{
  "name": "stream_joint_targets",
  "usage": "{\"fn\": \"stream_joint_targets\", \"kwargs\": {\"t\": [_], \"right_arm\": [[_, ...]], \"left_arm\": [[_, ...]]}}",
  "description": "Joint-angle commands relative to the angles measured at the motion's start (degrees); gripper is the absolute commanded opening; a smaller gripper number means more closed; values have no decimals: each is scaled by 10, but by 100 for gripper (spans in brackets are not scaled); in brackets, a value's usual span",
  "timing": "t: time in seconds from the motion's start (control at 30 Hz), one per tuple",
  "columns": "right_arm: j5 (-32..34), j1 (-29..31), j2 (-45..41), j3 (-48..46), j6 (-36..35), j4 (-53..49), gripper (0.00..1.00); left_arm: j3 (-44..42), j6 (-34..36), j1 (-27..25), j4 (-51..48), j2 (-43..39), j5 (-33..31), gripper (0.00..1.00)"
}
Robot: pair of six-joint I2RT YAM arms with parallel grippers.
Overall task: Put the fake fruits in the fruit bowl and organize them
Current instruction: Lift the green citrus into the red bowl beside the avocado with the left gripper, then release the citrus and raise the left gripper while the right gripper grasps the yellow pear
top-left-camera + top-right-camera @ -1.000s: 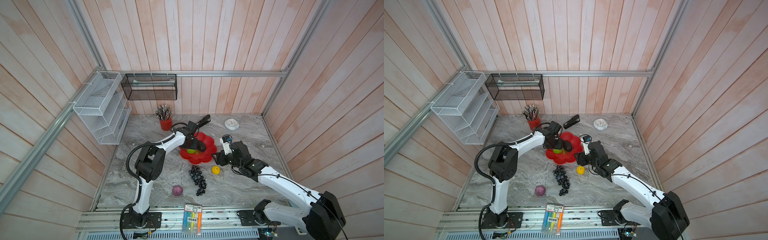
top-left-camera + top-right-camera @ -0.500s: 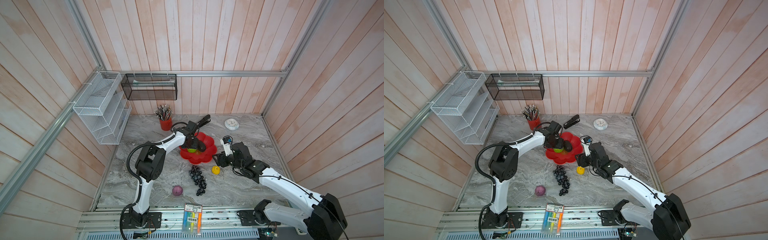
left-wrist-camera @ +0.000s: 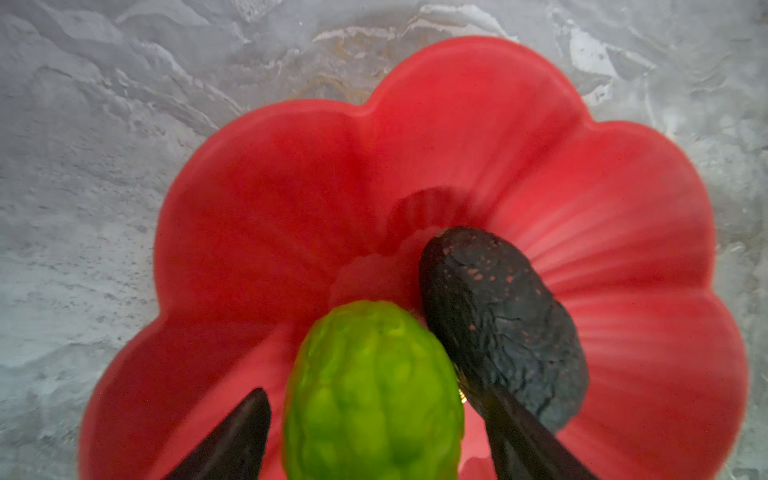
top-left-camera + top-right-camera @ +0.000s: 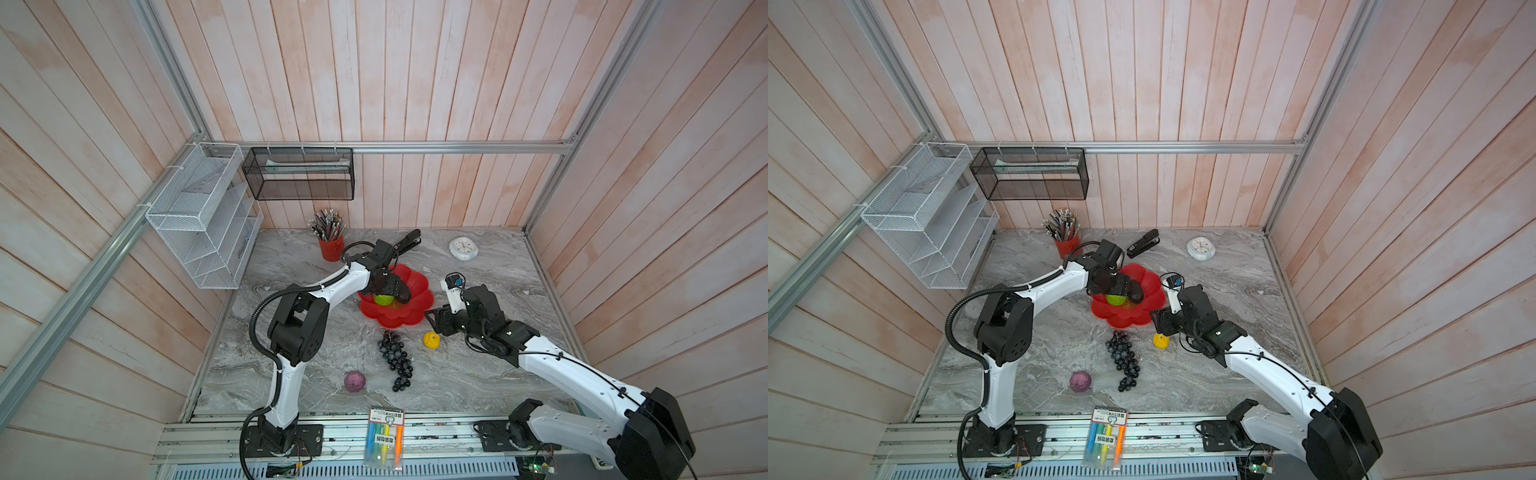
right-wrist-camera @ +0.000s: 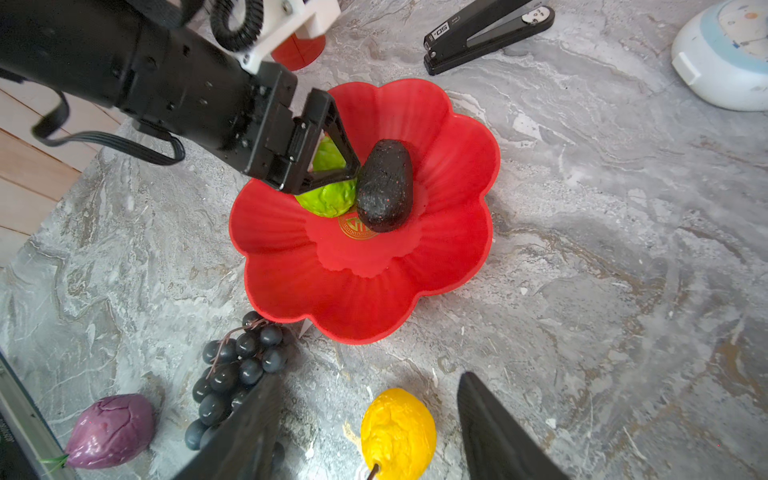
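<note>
The red fruit bowl (image 4: 415,320) (image 4: 1142,316) holds the bumpy green fruit (image 3: 374,390) and, touching it, the dark avocado (image 3: 498,324). My left gripper (image 3: 370,390) is low over the bowl and open. Its fingers straddle the green fruit (image 5: 328,199) with red showing on both sides. My right gripper (image 5: 370,378) hangs open over the yellow fruit (image 5: 398,432), which lies on the table in front of the bowl with a finger on each side, clear of it. The grapes (image 4: 395,357) and purple fruit (image 4: 354,380) lie on the table nearer the front.
At the back stand a red pencil cup (image 4: 331,249), a black stapler (image 4: 405,241) and a white clock (image 4: 463,248). A marker pack (image 4: 384,436) lies on the front rail. Wire racks hang on the left and back walls.
My left gripper's jaws have spread apart from the green fruit, which now rests in the bowl. The right arm has barely shifted.
</note>
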Motion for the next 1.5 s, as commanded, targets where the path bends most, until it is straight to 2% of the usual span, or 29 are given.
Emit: {"fn": "stream_joint_targets", "kwargs": {"t": [0.0, 0.23, 0.43, 0.63, 0.73, 0.93, 1.17, 1.33, 1.47], "right_arm": [[-7, -1, -8, 2, -1, -33, 68], [-22, 8, -21, -10, 30, -59, 68], [73, 71, -5, -16, 53, -122, 71], [86, 91, 65, -23, 56, -108, 72], [119, 89, 113, 2, 57, -125, 72], [106, 74, 177, 29, 34, -103, 69], [83, 64, 203, 30, 24, -84, 60], [81, 63, 221, 33, 15, -74, 59], [78, 63, 224, 38, 13, -72, 52]], "left_arm": [[-1, 14, 1, -9, -51, -21, 83], [-115, -3, -17, 23, -178, -21, 82], [-258, -56, -28, 87, -308, -24, 82], [-347, -85, -29, 133, -381, -28, 81], [-360, -71, -28, 138, -390, -44, 81], [-354, -50, -18, 140, -372, -39, 81], [-367, -49, -13, 154, -369, -32, 81], [-368, -49, -9, 154, -364, -30, 81], [-365, -46, -7, 151, -366, -32, 81]]}}
